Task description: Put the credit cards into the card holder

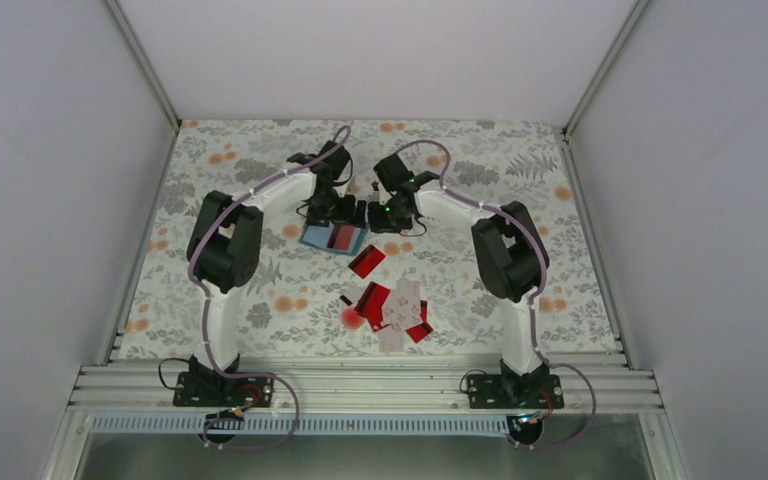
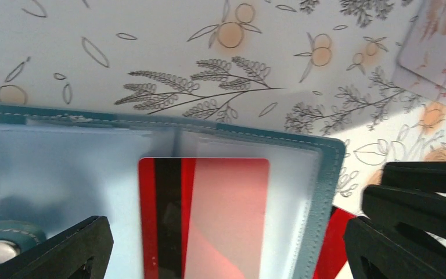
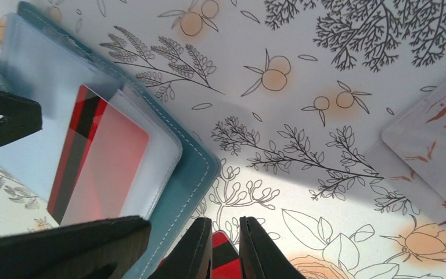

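The teal card holder (image 1: 312, 238) (image 2: 328, 192) (image 3: 193, 174) lies open on the floral cloth. A red card with a black stripe (image 2: 168, 215) (image 3: 101, 157) sits partly under one of its clear sleeves. My left gripper (image 1: 343, 212) (image 2: 226, 253) hangs right over it, jaws wide apart on either side of the card, touching nothing. Just right of the holder, my right gripper (image 1: 382, 216) (image 3: 227, 250) keeps a narrow gap with nothing gripped. Another red card (image 1: 367, 261) (image 3: 225, 258) lies flat on the cloth beneath it. More credit cards, red and white (image 1: 398, 308), lie heaped nearer the bases.
A small round red blob (image 1: 352, 318) and a tiny black piece (image 1: 345, 299) lie left of the heap. A pale patterned card (image 2: 435, 52) (image 3: 435, 139) rests on the cloth beside the holder. White walls close in the table (image 1: 520, 180) on three sides.
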### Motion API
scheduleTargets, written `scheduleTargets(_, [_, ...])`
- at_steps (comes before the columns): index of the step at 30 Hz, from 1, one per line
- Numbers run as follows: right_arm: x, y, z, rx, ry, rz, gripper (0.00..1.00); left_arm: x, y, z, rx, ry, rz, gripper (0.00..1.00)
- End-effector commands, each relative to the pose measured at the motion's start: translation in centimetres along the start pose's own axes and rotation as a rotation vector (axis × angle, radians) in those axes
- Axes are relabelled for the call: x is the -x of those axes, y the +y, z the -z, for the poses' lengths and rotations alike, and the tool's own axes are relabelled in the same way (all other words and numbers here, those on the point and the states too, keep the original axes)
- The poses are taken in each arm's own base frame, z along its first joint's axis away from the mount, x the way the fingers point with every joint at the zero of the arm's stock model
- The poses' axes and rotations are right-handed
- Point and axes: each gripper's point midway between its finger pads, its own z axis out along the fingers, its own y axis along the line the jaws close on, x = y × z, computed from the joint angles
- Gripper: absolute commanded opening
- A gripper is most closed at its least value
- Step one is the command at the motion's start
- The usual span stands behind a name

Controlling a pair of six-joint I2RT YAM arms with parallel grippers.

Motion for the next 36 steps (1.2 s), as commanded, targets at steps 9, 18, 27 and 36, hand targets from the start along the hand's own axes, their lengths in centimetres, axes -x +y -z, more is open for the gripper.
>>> scheduleTargets(9, [0.5, 1.3, 1.4, 0.048, -0.031, -0.009, 0.13, -0.2, -0.1, 0.8, 0.005, -0.036, -0.04, 0.94])
scheduleTargets(18, [-0.5, 1.6, 0.1, 0.052, 0.009, -0.023, 0.12, -0.8, 0.1, -0.6, -0.004, -0.006, -0.037, 0.84])
scheduleTargets(27, [-1.0, 1.6, -1.4, 0.058, 0.043, -0.031, 0.12, -1.0, -0.3, -0.7, -0.028, 0.006, -0.034, 0.81])
scheduleTargets(36, [-1.7, 1.4, -2.4, 0.058, 0.068, -0.036, 0.11, -1.2, -0.7, -1.2, -0.065, 0.015, -0.029, 0.82])
